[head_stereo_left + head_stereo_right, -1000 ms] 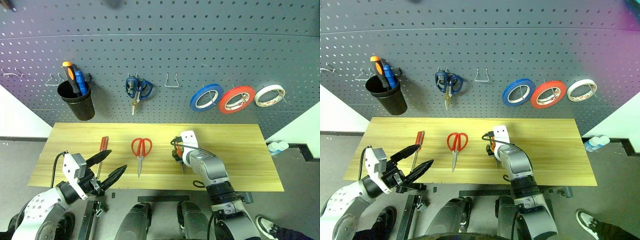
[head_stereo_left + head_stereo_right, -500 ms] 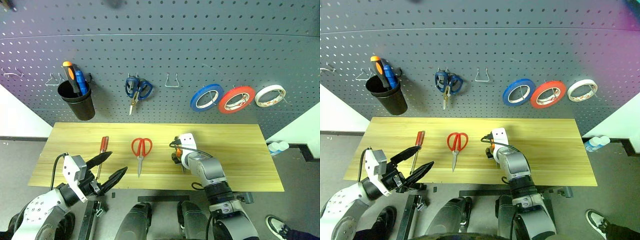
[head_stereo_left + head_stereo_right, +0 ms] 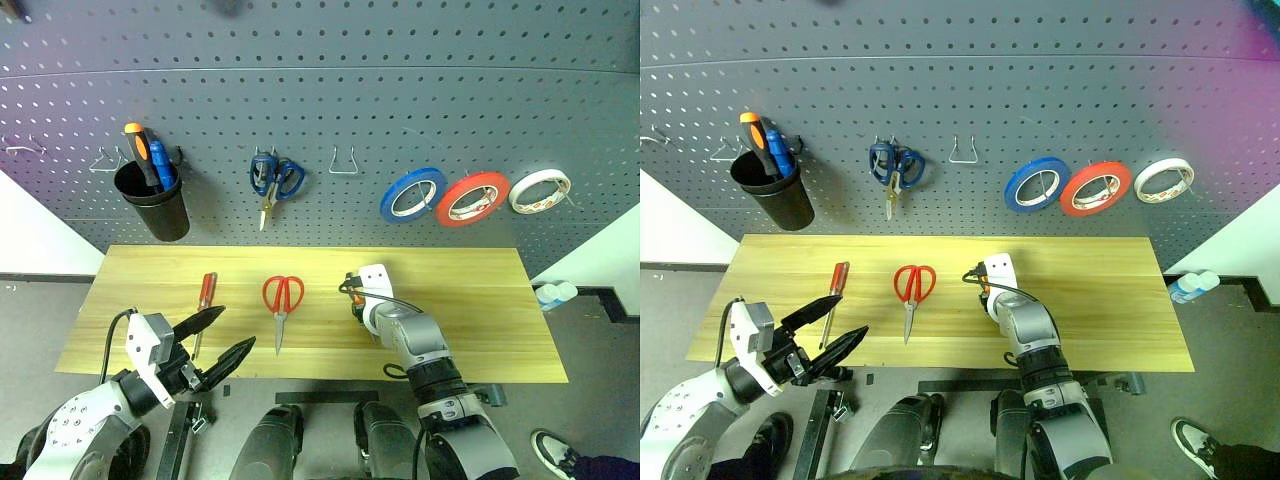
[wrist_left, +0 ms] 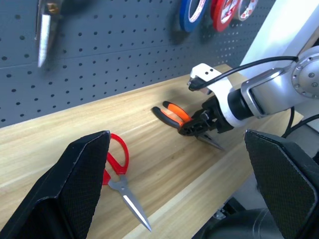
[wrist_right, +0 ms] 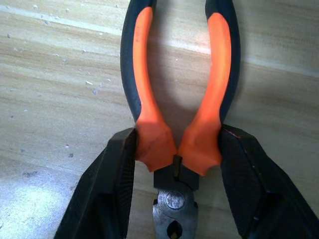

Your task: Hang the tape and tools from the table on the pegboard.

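Note:
The pliers (image 5: 149,134), with orange-and-black handles, lie flat on the light wood table (image 3: 470,300) near its middle. My right gripper (image 5: 177,134) points down at them, a finger pressed against each handle where it meets the head, so it is shut on them. The red-handled scissors (image 3: 282,297) and the slim red screwdriver (image 3: 206,295) lie to the left of it. My left gripper (image 3: 235,327) hangs open at the table's front left edge, holding nothing. The red-orange tape (image 3: 473,197) hangs on the dark grey pegboard (image 3: 400,90).
On the pegboard hang a black cup (image 3: 152,205) with an orange and a blue screwdriver, blue-handled scissors (image 3: 272,178), a blue roll (image 3: 412,194) and a white roll (image 3: 540,190). A bare wire hook (image 3: 344,160) sits between the scissors and the rolls.
The right gripper's fingers have drawn in onto the pliers. Both hands have stayed where they were, and the tools on the table have not moved.

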Available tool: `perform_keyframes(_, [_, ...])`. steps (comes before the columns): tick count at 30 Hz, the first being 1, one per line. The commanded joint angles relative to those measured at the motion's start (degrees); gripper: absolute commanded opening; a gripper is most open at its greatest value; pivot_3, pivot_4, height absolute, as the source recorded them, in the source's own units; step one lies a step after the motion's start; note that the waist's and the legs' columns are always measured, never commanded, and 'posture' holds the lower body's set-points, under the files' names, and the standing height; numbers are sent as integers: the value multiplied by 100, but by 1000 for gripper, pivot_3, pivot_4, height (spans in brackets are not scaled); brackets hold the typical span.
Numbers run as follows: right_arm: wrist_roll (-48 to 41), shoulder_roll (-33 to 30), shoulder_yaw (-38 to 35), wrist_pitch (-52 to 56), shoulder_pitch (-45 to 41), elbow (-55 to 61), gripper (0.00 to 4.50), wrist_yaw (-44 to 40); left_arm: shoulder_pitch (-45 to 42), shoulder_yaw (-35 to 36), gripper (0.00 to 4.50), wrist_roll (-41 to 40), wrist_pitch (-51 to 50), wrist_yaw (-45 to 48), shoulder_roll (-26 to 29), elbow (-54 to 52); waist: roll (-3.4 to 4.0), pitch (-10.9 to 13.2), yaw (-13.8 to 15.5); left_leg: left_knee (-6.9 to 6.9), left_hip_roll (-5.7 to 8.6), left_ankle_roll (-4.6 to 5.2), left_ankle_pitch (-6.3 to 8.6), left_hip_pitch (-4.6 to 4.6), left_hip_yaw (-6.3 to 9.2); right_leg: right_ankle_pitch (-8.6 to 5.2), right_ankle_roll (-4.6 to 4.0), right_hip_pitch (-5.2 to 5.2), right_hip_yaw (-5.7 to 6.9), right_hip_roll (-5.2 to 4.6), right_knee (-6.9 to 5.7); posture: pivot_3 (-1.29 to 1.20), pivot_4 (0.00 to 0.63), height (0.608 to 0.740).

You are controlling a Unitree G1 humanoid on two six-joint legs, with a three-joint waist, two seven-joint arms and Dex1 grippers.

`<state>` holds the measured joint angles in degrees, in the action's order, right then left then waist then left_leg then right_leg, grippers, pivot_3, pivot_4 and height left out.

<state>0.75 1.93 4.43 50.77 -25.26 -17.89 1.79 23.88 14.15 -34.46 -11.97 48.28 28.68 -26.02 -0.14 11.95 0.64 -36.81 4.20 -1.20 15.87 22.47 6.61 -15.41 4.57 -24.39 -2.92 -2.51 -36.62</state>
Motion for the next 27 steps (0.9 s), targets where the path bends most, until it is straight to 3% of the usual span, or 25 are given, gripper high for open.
perform_keyframes(1, [93,-33,67,-68,-41,-21,2091,4,0,49,4500,-100,21,1,31,-218,0,0,0,0,0,0,0,0,0,0,0,0,0,0,0,143,236,740])
perform_keyframes(7, [65,-177,51,-148,-28,-14,2091,-163,-41,41,4500,-106,-5,-11,23,-197,0,1,1,0,0,0,0,0,0,-1,-1,1,0,0,0,139,236,740])
perform_keyframes(16, [-589,-970,325,322,534,1275,2091,-1867,-86,28,4500,-80,13,10,-5,-103,-4,38,3,11,0,1,0,5,2,0,1,2,2,-2,20,117,236,740])
perform_keyframes(27, [-1113,-1525,210,-285,1172,2321,2091,-2815,-306,-42,4500,-60,10,97,6,122,-22,61,-2,65,-1,-2,-1,4,2,2,3,-9,2,-5,46,72,231,740])
